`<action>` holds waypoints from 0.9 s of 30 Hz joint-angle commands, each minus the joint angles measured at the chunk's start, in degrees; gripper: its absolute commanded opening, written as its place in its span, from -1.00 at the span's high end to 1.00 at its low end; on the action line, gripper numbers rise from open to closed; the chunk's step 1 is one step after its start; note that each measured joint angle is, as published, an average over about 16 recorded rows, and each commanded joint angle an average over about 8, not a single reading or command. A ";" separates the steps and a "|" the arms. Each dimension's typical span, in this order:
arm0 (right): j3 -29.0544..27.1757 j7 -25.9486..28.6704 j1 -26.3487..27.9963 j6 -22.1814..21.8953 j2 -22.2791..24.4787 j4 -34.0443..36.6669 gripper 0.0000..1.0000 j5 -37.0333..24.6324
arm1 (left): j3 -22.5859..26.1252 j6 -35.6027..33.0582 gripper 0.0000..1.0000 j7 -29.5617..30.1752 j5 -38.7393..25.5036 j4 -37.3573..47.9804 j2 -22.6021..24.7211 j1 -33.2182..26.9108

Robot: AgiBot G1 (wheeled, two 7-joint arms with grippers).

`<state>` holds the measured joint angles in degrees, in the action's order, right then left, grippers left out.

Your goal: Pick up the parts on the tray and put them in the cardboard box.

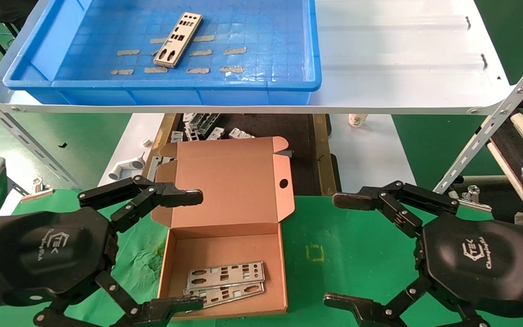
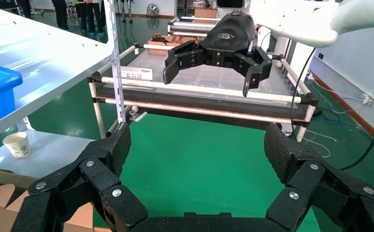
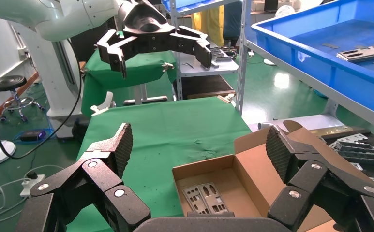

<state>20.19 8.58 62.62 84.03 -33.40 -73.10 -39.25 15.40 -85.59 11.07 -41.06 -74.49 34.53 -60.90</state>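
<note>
One silver punched plate (image 1: pixel 178 39) lies in the blue tray (image 1: pixel 261 68) on the white shelf; both also show in the right wrist view, the plate (image 3: pixel 368 50) in the tray (image 3: pixel 315 53). The open cardboard box (image 1: pixel 229 181) sits on the green cloth below and holds two more plates (image 1: pixel 225 274), also seen in the right wrist view (image 3: pixel 204 198) in the box (image 3: pixel 252 176). My left gripper (image 1: pixel 189 250) is open and empty, its fingers straddling the box's left side. My right gripper (image 1: pixel 337 250) is open and empty over the cloth, right of the box.
Small grey-white brackets (image 1: pixel 207 127) lie on the dark mat under the shelf. A white pipe piece (image 1: pixel 127 168) lies left of the box. A paper cup (image 1: pixel 357 119) stands behind. A slanted metal strut (image 1: pixel 493 122) rises at the right.
</note>
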 commanded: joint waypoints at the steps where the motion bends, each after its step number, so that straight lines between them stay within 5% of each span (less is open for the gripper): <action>1: 0.00 0.00 0.00 0.00 0.00 0.00 -1.00 0.00 | -0.12 0.04 -1.00 0.04 0.17 -0.15 -0.09 0.13; 27: 0.00 0.00 0.00 0.00 0.00 0.00 -1.00 0.00 | 0.56 -0.05 -1.00 -0.28 -0.73 0.85 0.43 -0.59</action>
<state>20.20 8.58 62.62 84.03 -33.40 -73.10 -39.25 15.95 -85.65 10.79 -41.78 -73.65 34.96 -61.48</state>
